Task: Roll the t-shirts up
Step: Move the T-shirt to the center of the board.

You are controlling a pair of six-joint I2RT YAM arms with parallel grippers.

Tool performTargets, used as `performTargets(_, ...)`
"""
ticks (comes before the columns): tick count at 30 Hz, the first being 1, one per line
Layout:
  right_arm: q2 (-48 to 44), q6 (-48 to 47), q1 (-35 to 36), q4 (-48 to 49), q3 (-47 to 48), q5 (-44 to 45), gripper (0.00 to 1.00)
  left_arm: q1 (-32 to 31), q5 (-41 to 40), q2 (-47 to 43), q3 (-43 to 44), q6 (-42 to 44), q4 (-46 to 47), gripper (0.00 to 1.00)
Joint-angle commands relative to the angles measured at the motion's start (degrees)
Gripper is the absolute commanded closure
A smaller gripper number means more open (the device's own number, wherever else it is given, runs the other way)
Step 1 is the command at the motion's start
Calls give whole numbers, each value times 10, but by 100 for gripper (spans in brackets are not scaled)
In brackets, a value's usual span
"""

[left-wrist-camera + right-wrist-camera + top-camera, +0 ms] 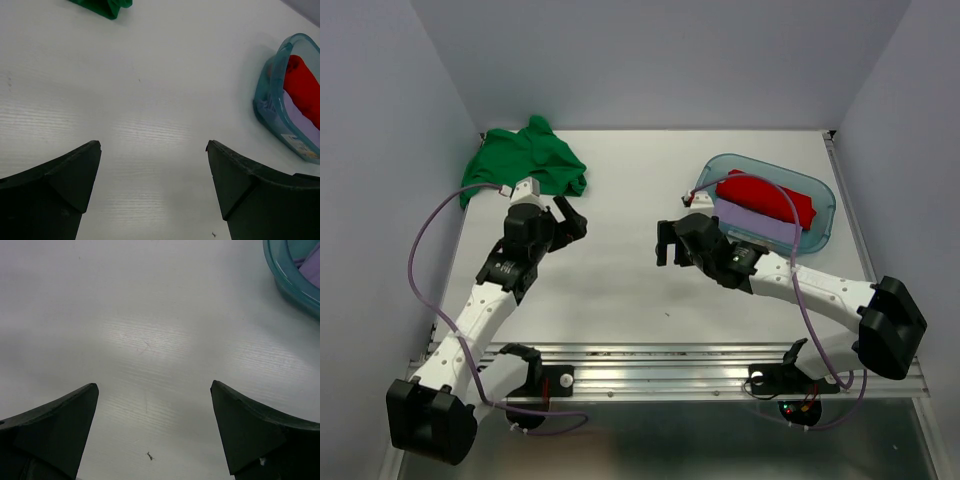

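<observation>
Green t-shirt [525, 160] lies bunched and unrolled at far-left corner of desk [620, 295]. Left gripper [570, 215] and right gripper [668, 243] both wide, empty. Next, probably: grab it, spread flat.

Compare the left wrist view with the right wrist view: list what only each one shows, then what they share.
Only the left wrist view: the edge of the green t-shirt at the top, the red t-shirt inside the teal bin, and the left end effector, open above the table.
Only the right wrist view: the right end effector, also open; nothing else is unique to it.
Both: the white table, part of the teal bin's rim, and a bit of the lilac t-shirt inside it.
</observation>
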Motion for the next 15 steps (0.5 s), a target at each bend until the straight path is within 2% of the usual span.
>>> performTargets(1, -17, 13, 5, 32, -7, 6, 0, -1, -6, -25, 12, 17, 12, 1)
performTargets(10, -27, 28, 5, 40, -12, 66, 0, -1, -23, -16, 21, 20, 19, 1)
performTargets(14, -29, 11, 5, 67, -15, 69, 0, 0, -55, 10, 42, 25, 17, 1)
performTargets(15, -30, -4, 5, 74, -21, 54, 0, 1, -87, 35, 64, 20, -2, 1)
